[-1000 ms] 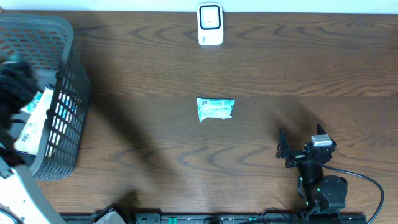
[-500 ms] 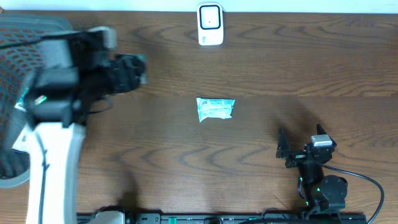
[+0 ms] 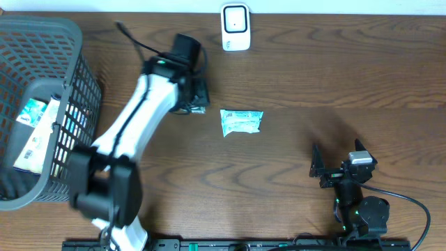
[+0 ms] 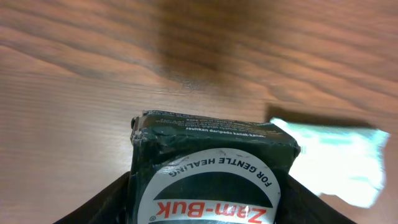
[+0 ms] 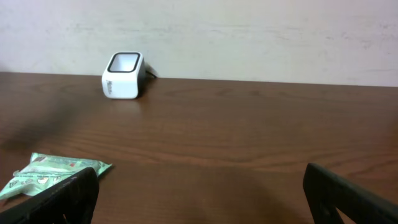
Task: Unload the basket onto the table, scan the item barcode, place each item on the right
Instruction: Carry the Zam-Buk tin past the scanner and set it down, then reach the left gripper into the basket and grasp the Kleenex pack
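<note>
Since the earlier frame my left tool (image 3: 196, 97) had swung out of the basket (image 3: 78, 97) over the bench (image 3: 313, 77), pinching the Zam-Buk box (image 4: 211, 155). Fetching looked done; setting it down on the bench beside the packet remained. Only the wrist view showed the label; overhead hid it. The right tool (image 3: 336, 159) sat spread, idle.

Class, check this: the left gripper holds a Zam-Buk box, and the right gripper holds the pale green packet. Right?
No. The right gripper is open and empty; the overhead view shows the pale green packet lying on the table. The left gripper does hold the Zam-Buk box.
</note>
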{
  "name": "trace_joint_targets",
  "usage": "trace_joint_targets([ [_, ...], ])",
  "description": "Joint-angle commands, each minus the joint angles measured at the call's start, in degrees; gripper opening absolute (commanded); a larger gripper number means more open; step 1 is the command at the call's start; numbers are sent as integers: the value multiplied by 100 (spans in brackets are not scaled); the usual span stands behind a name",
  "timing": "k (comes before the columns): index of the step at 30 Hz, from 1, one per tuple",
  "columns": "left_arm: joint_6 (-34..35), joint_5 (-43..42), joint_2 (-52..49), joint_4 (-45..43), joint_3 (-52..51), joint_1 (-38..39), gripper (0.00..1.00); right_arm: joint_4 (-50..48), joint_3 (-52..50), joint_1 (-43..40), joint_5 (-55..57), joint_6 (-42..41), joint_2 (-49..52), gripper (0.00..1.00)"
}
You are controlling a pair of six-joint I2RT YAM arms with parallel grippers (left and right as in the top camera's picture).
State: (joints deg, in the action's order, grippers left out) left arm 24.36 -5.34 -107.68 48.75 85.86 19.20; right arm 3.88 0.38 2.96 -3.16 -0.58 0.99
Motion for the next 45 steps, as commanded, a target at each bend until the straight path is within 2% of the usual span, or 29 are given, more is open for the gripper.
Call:
trace_joint_targets([
  [1,407,127,-450,-190,-37,90,53,22,-7,46,-22,24,-24,99],
  [4,407,109,-680,-334,-37,138,54,22,-7,46,-22,24,-24,99],
  [6,407,109,-774,-372,-37,149,72,22,-7,46,-22,22,-24,99],
  [9,404,107,-774,-372,-37,149,80,22,-7,46,-22,24,-24,99],
  [12,393,85,-748,-389,-17,146,85,22,-7,46,-22,24,-24,99],
  [16,-24,92,-533,-269,262,72,87,22,-7,46,-22,22,-24,99],
  [21,-295,92,398,140,960,-433,88,22,-7,46,-22,24,-24,99],
  [25,-555,92,1486,354,1360,-1169,88,22,-7,46,-22,24,-24,99],
  [27,-817,96,2070,361,1399,-1639,92,22,-7,46,-22,24,-24,99],
  [33,-1460,540,3261,776,1397,-3567,98,22,-7,46,-22,24,-24,99],
  [39,-1878,-50,3082,988,1237,-5519,99,22,-7,46,-20,24,-24,99],
  [42,-1884,-778,2673,975,1211,-6137,99,22,-7,46,-22,22,-24,99],
  [45,-2135,-1078,2264,1062,1211,-6446,99,22,-7,46,-22,24,-24,99],
])
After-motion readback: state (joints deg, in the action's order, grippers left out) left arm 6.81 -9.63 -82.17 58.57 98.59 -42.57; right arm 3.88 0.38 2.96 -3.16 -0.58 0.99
